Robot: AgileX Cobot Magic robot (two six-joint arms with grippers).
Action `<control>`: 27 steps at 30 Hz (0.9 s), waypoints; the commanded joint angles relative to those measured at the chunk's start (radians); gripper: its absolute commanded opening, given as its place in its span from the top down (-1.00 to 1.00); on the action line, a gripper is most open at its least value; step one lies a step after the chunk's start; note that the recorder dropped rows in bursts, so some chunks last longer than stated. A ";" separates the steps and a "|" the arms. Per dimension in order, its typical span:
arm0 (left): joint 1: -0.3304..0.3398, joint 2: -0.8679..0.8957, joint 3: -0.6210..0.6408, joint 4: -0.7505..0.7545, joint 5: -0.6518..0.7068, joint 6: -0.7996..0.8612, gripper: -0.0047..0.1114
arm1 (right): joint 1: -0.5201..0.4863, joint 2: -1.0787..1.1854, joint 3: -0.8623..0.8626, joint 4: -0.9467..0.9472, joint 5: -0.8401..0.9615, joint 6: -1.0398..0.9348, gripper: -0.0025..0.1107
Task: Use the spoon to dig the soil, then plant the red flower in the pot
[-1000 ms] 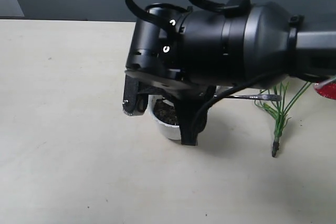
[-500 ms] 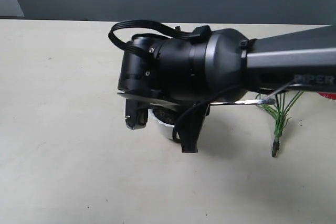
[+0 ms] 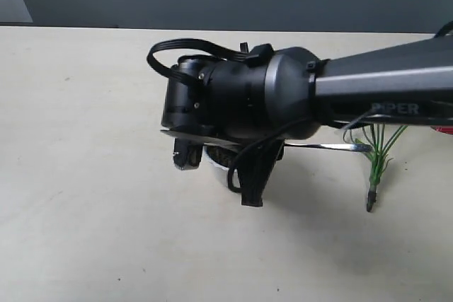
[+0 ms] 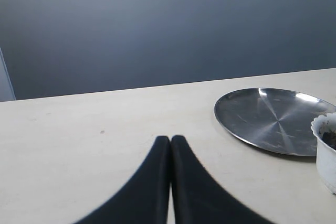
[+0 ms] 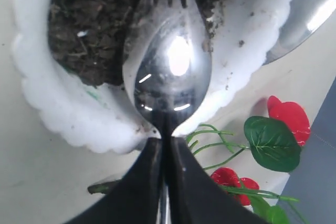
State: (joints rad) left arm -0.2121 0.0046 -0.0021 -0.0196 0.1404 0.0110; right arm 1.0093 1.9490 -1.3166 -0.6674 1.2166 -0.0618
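The pot [image 5: 63,114] is a white cup with a scalloped rim, and it holds the soil [image 5: 89,30], dark crumbly earth with fibrous bits that fills it nearly to the rim. In the right wrist view the right gripper [image 5: 165,156] is clenched on the neck of the spoon [image 5: 170,72], whose shiny bowl hangs over the pot with its toothed tip at the soil's surface. In the exterior view the right arm covers most of the pot [image 3: 216,163], which sits near the table's [image 3: 85,175] centre, and the spoon's handle [image 3: 333,147] sticks out toward 3 o'clock. The red flower [image 5: 283,116] lies on the table at about 3 o'clock from the pot, its stem end [image 3: 370,203] resting on the surface. The left gripper [image 4: 170,145] is clenched on nothing, well above the table. The steel plate [image 4: 270,119] lies just beside the pot [image 4: 326,153]; nothing shows on it.
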 commanded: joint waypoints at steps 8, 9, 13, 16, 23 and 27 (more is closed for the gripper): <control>-0.007 -0.005 0.002 0.004 -0.013 0.000 0.91 | -0.009 -0.092 0.002 0.051 0.004 0.041 0.97; -0.007 -0.005 0.002 0.004 -0.013 0.000 0.91 | -0.013 -0.086 0.002 0.070 0.004 0.028 0.97; -0.007 -0.005 0.002 0.004 -0.013 0.000 0.91 | -0.031 -0.040 0.002 0.071 0.004 0.037 0.97; -0.007 -0.005 0.002 0.004 -0.013 0.000 0.91 | -0.042 -0.008 0.002 0.073 0.004 0.037 0.97; -0.007 -0.005 0.002 0.004 -0.013 0.000 0.91 | -0.044 -0.041 -0.002 0.041 0.004 0.111 0.97; -0.007 -0.005 0.002 0.004 -0.013 0.000 0.91 | -0.044 -0.117 -0.006 -0.004 0.004 0.159 0.97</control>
State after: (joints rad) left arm -0.2121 0.0046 -0.0021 -0.0196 0.1404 0.0110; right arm 0.9717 1.8890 -1.3166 -0.6285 1.2161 0.0653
